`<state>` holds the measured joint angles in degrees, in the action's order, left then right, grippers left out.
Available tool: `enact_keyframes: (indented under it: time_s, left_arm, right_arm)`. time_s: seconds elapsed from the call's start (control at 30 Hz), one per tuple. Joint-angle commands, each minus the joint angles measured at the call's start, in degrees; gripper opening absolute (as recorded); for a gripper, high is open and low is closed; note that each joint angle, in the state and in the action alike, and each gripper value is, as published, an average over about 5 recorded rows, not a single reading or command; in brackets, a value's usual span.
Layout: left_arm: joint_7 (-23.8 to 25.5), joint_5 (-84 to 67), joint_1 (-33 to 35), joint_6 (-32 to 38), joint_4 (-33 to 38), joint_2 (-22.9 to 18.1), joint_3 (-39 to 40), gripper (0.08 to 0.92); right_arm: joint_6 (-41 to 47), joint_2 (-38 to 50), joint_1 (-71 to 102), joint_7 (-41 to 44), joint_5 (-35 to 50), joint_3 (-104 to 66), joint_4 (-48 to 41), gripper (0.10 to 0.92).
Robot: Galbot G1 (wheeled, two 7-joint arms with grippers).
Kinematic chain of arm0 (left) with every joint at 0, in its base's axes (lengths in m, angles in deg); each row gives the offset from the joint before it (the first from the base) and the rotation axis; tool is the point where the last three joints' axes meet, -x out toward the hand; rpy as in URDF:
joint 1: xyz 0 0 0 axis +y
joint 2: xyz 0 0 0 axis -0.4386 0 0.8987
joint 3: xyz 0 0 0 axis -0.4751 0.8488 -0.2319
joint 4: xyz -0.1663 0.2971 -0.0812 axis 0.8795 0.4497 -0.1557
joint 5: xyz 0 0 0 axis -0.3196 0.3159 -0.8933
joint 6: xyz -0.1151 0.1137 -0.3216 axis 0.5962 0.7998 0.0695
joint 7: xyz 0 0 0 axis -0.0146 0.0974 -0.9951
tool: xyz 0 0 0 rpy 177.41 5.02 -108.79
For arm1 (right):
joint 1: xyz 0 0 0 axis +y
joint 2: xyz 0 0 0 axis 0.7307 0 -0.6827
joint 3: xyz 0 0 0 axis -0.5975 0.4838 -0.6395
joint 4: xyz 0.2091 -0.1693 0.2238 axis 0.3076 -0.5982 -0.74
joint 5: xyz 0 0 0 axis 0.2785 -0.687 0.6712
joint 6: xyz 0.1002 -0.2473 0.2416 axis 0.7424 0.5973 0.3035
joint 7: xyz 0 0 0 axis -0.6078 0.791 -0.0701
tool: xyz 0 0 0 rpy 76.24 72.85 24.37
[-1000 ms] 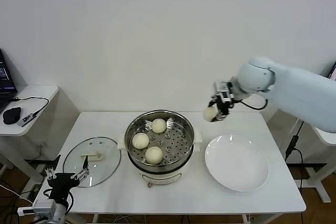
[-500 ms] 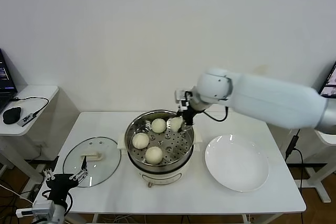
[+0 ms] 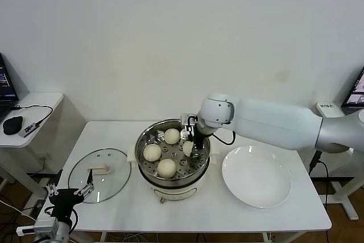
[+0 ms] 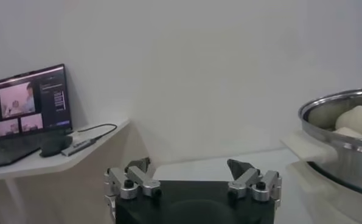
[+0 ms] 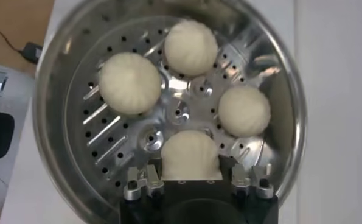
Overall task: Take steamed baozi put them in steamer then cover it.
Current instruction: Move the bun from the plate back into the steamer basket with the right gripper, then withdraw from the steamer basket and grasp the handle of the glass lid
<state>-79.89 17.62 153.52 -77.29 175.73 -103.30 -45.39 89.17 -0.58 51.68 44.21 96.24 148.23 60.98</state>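
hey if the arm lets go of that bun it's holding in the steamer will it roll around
Probably little: the baozi between the right gripper fingers looks soft and flat-bottomed. The steamer tray looks level, and three others sit still. It likely dents under a hard squeeze.

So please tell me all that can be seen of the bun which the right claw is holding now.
The held baozi is a small round cream-white bun with a smooth, faintly pleated skin. The right claw grips it between its fingers, low inside the steamer, at the perforated steel tray's edge on the plate side. Whether it already rests on the tray cannot be told. It stands apart from the three other buns.
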Motion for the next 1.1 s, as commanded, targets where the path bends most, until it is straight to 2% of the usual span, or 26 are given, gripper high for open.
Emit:
enact_keyframes:
  time_s: [0.03,0.17,0.37,0.6,0.7,0.87,0.97,1.1]
  left_arm:
    - [0.04,0.08,-0.12,-0.08,-0.10,0.02,0.17,0.823]
    - [0.04,0.10,-0.14,-0.08,-0.14,0.06,0.17,0.823]
    - [0.08,0.09,-0.14,-0.10,-0.05,0.22,0.11,0.823]
    - [0.06,-0.44,-0.08,-0.06,0.16,0.29,0.16,0.823]
    - [0.05,-0.58,-0.26,0.16,-0.01,0.30,0.22,0.823]
    - [-0.24,-0.64,-0.58,1.24,-0.69,0.22,0.26,0.823]
    - [-0.43,-0.72,-0.76,2.25,-1.62,0.05,0.49,0.823]
    - [-0.23,-0.43,-0.68,3.36,-2.49,-0.12,1.00,0.823]
  right_arm:
    - [0.93,-1.25,2.07,-0.16,-1.77,-0.19,-0.60,0.597]
    - [1.08,-0.40,1.45,-0.05,-0.84,-0.72,0.69,0.646]
    - [1.12,2.30,-1.15,-0.78,1.13,-2.05,3.73,0.797]
    - [-0.48,8.70,-0.65,-4.52,2.99,-7.51,10.82,0.822]
    - [-2.43,12.08,2.58,-12.21,5.30,-11.51,14.52,0.823]
    - [-7.33,19.36,16.23,-34.00,11.39,-22.58,21.59,0.823]
    - [-14.43,22.76,30.95,-40.90,8.00,-34.58,23.37,0.823]
    - [-25.12,23.77,51.66,-44.39,-1.46,-52.02,23.28,0.823]
